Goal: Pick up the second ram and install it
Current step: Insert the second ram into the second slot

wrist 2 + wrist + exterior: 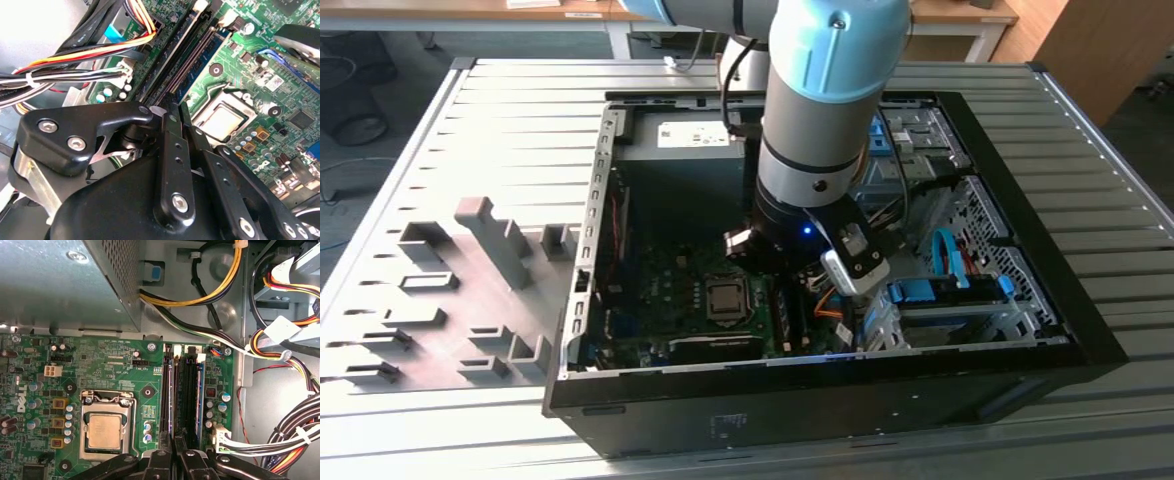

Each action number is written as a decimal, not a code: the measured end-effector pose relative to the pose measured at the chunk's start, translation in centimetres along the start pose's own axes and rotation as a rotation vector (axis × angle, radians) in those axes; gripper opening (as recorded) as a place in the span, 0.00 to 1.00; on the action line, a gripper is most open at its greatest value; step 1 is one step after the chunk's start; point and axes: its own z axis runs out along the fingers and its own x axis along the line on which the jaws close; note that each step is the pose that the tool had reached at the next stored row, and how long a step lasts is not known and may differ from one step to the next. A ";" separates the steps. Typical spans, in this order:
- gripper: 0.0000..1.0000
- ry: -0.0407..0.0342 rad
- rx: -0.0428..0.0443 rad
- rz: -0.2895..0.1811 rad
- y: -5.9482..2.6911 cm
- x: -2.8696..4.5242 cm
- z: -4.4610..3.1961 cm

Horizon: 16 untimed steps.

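My gripper [787, 285] is low inside the open computer case [600, 200], over the row of memory slots [182, 390] on the green motherboard [115, 355]. In both wrist views its black fingers [172, 145] stand pressed close together, and the gripper [179, 107] [175, 442] lines up with a long dark slot [192, 62]. A thin board [168, 390] with a pale edge stands upright in the slot beside it [170, 55]. I cannot tell whether that board is the second ram, or whether anything thin sits between the fingertips.
The processor socket [107, 432] lies beside the slots. Bundles of coloured cables [280, 340] [75, 70] run along the other side of the slots. A metal box [60, 285] walls one end. Drive bays with blue latches [947, 290] fill the exterior view's right. Grey holders [480, 240] stand on the table.
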 end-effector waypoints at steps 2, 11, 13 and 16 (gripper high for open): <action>0.14 0.0000 0.0000 0.000 0.00 0.00 0.01; 0.14 0.0000 -0.0001 0.000 0.00 0.00 0.02; 0.14 -0.0001 -0.0001 0.000 0.00 0.00 0.02; 0.14 -0.0001 -0.0001 0.000 0.00 0.00 0.02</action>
